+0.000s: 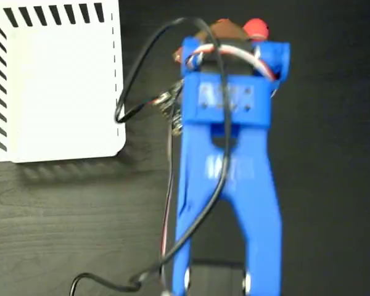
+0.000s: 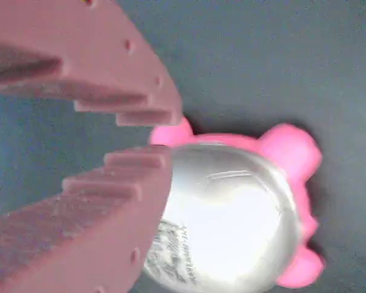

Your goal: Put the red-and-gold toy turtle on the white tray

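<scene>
1. The red-and-gold toy turtle [image 2: 232,226] lies on the dark table [image 2: 280,55] in the wrist view, where its domed shell reads silvery-white under glare and its head and feet read pink. A black printed mark shows on the shell's lower left.
2. In the fixed view only a red bit of the turtle [image 1: 256,27] shows at the top edge, just past the end of the blue arm [image 1: 228,172]; the rest is hidden behind the arm.
3. The gripper [image 2: 152,137] sits just over the turtle's left side in the wrist view. Its two toothed fingers [image 2: 110,67] stand apart with a narrow gap at the tips, holding nothing. The lower finger overlaps the shell's edge in the picture; whether it touches cannot be told. The upper fingertip ends right beside one pink foot.
4. The white tray [image 1: 61,86] lies at the upper left of the fixed view, with black diagonal stripes along its top and left edges and a thin dashed line along its right edge. It is well apart from the turtle, and nothing rests on it.
5. A black cable [image 1: 142,68] loops from the arm's head toward the tray's right edge.
</scene>
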Tool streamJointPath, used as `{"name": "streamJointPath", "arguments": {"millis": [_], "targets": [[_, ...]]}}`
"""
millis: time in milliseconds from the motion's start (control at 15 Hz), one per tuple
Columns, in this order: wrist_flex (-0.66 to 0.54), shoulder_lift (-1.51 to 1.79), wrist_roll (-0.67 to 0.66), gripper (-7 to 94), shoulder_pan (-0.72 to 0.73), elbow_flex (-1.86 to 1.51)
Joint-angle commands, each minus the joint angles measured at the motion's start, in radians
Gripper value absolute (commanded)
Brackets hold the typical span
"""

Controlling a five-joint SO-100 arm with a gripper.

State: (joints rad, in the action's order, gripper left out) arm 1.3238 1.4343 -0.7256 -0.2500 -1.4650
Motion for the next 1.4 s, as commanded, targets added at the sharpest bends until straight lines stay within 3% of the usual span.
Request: {"name": "streamJointPath", "arguments": {"millis": [0,200,267,400,533,733,800,1333], "targets": [[0.040,-0.086,-0.003,0,-0.031,0.196],[0.114,-0.230,0.018,1,-0.034,0.367],[0.132,-0.255,0.018,6,-0.038,0.402],[0.152,-0.265,0.000,31,-0.043,0.419],[0.166,-0.267,-0.021,45,-0.046,0.420],[0.169,-0.295,-0.026,50,-0.054,0.454],[0.169,-0.316,-0.031,56,-0.054,0.469],[0.175,-0.489,-0.014,56,-0.041,0.612]]}}
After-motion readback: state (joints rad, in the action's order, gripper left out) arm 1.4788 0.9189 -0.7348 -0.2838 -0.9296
